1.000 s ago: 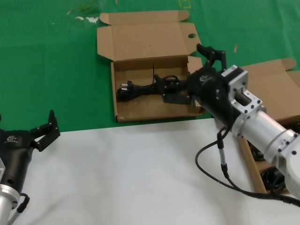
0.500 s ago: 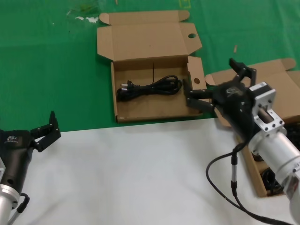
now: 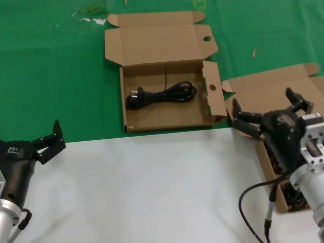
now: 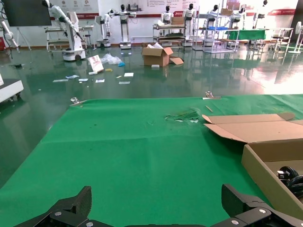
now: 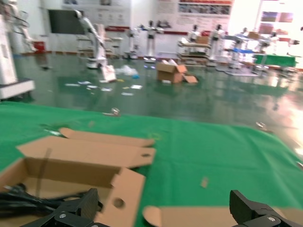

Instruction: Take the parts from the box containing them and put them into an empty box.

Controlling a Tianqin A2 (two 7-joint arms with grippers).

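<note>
My right tool (image 3: 271, 114) hovers above the diagonal brown cardboard mailer box (image 3: 273, 88). To its left sits the square-set shallow brown cardboard box (image 3: 169, 120), holding one coiled black power cable (image 3: 161, 95). My left tool (image 3: 48, 139) is well apart, beyond it.

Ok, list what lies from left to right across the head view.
Left gripper, fingers open, at the near left → black power cable lying in the square-set box → diagonal box at the right edge, with the right gripper, fingers open, over it.
</note>
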